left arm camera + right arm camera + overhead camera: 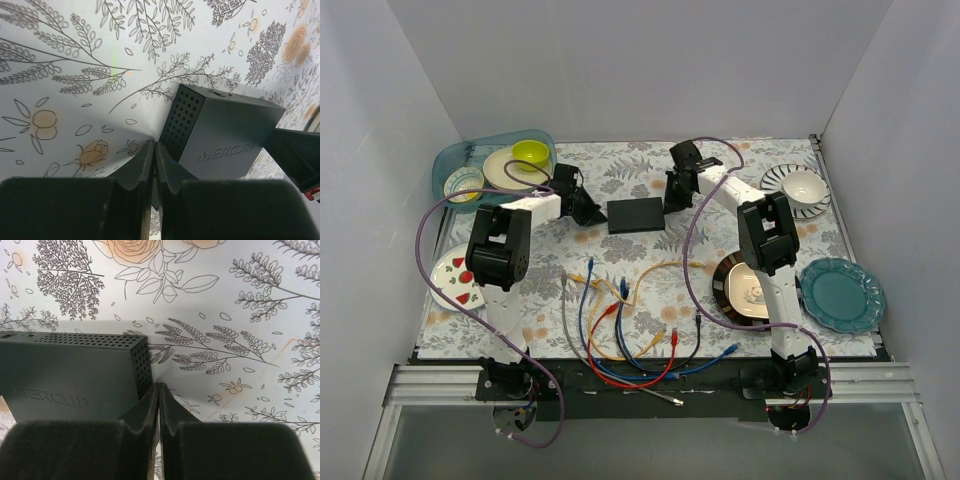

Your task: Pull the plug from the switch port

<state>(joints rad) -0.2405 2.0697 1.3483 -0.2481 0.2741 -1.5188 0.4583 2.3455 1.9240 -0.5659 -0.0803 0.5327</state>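
Note:
The switch (635,215) is a flat black box lying mid-table on the floral cloth. My left gripper (590,208) is shut and empty, low at the switch's left end. In the left wrist view its tips (154,148) rest against the perforated side of the switch (225,135). My right gripper (672,198) is shut and empty at the switch's right end. In the right wrist view its tips (158,388) sit by the corner of the switch (70,370). No plug or cable shows in the switch; its socket edge is hidden.
Several loose network cables (620,320) lie near the front edge. A teal tray with dishes (490,165) stands back left and a striped plate with a bowl (798,190) back right. A black-rimmed plate (740,290), a teal plate (842,295) and a watermelon plate (450,280) flank the arms.

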